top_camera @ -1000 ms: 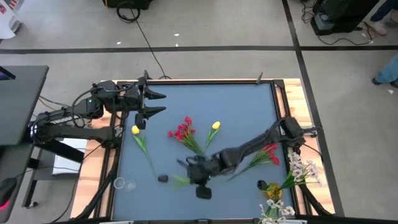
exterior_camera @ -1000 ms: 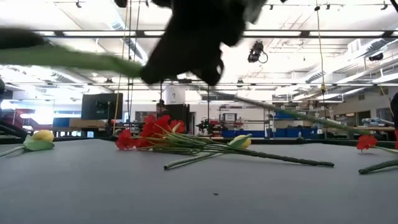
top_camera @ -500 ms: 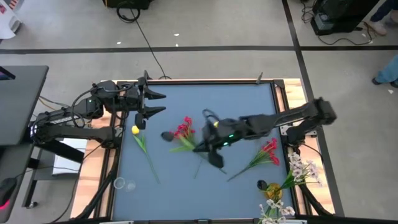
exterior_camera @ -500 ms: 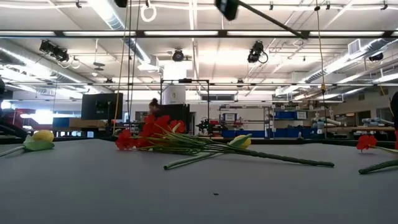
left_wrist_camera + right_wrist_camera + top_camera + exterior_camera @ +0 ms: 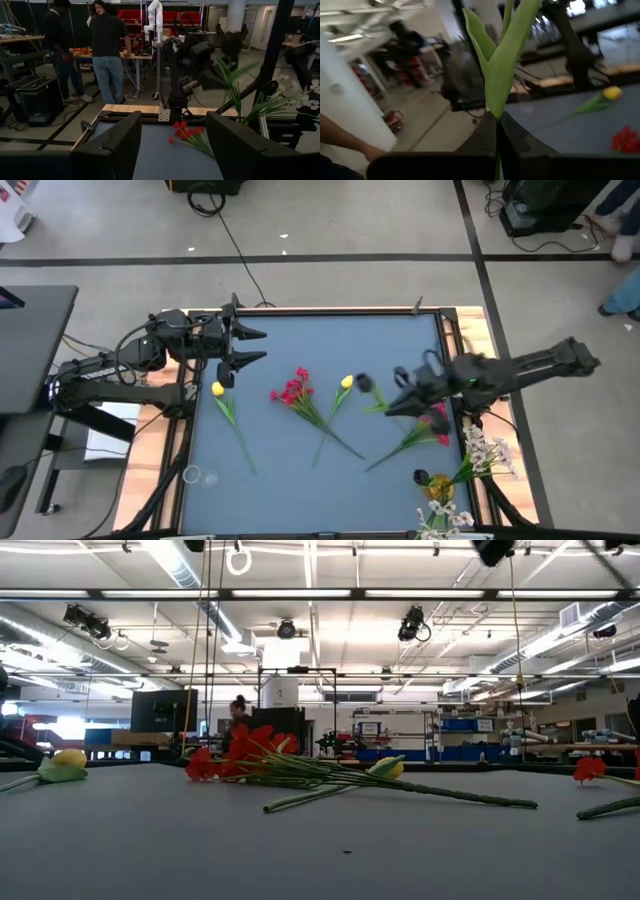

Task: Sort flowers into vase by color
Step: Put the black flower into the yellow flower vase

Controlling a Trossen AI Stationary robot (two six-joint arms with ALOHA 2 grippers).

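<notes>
My right gripper hangs above the table's right half, shut on a dark-bud flower whose green leaves stand out past the fingers. My left gripper waits open at the far left corner. On the table lie a yellow tulip at the left, a red cluster, a second yellow tulip and another red cluster. White sprays stand at the near right corner beside a vase. My right gripper pinches the flower's green stem just below the leaves, between its two fingers. The flower is lifted clear of the table. In the high view its bud end points toward the table's left, beyond the fingertips.
Two small clear glass pieces sit at the near left corner. Wooden rails frame the blue-grey table top, whose far quarter is bare. People stand in the room beyond the table.
My right gripper has risen from the table's near edge with the dark-bud flower and swung toward the right and far side. The flower has gone from held low over the table to lifted higher, its bud now above the second yellow tulip.
</notes>
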